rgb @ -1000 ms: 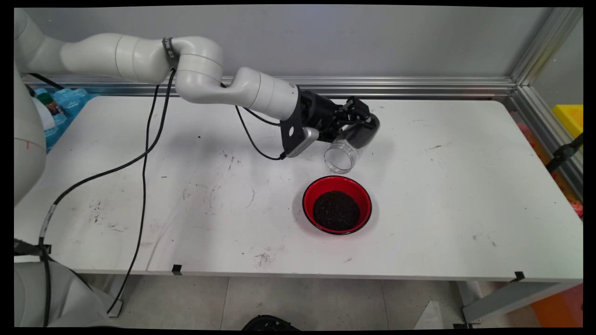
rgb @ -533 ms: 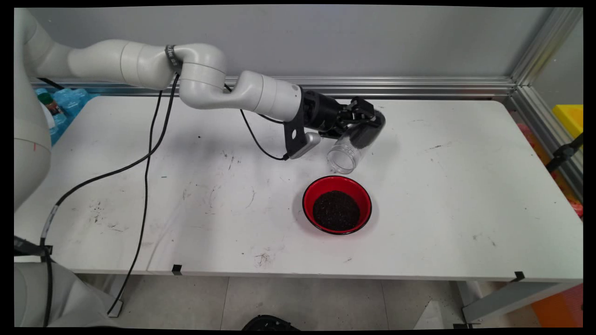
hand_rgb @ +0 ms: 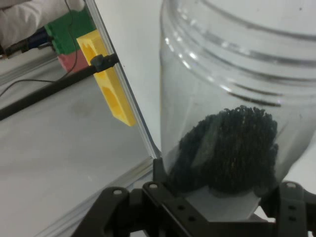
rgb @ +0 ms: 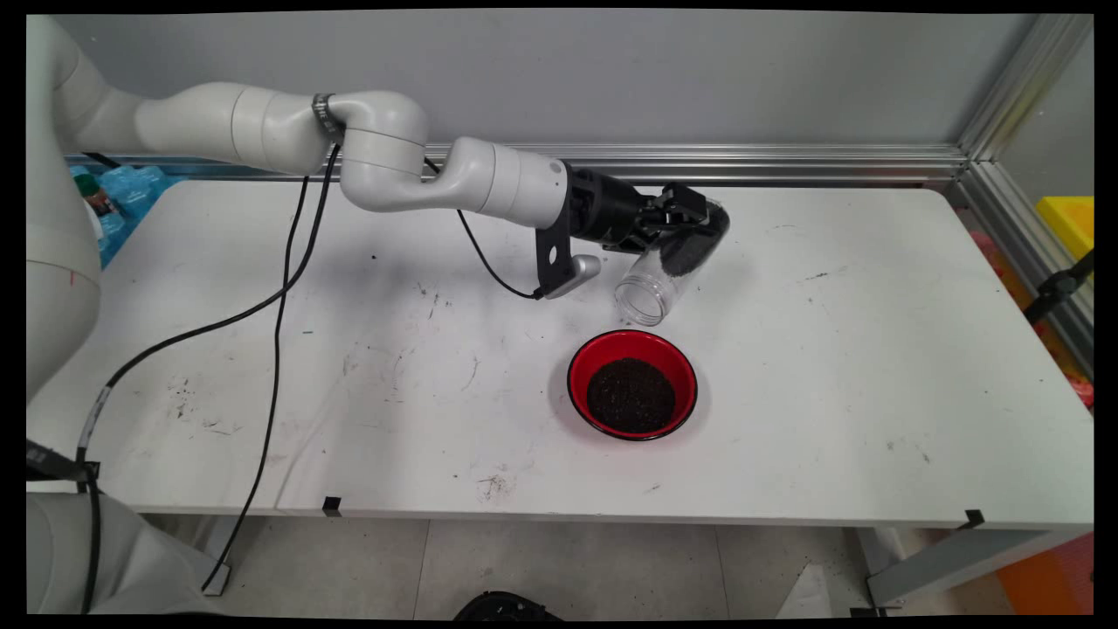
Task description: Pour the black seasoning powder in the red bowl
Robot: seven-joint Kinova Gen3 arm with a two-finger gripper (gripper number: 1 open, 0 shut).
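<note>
Gripper: my black two-finger gripper (rgb: 679, 229) hung above the far middle of the table (rgb: 873, 349), reaching in from the left, fingers clamped on the clear jar (rgb: 668, 266); same grip seen in hand view (hand_rgb: 217, 197).
Jar: clear plastic, held off the table, tilted, open mouth pointing down toward the near left, closed end up at the far right beside the fingers.
Jar contents: dark granules (rgb: 686, 249) sat bunched at the closed end by the fingers; hand view showed the clump (hand_rgb: 227, 153) low in the jar (hand_rgb: 237, 74) with the threaded neck above it clear.
Bowl: red bowl (rgb: 632, 383) with black rim stood on the table just near of the jar mouth, not touching it; I saw a heap of dark granules (rgb: 631, 395) filling its middle.
Arm: white links ran from the upper left; black cable (rgb: 275, 297) looped down off it over the left of the table and past the near edge.
Table: white, scuffed, small dark marks on the left half and near the near edge.
Background: blue packs (rgb: 131, 188) beyond the table's far-left corner; yellow block (rgb: 1067, 223) off the right end, also in hand view (hand_rgb: 108, 79).
</note>
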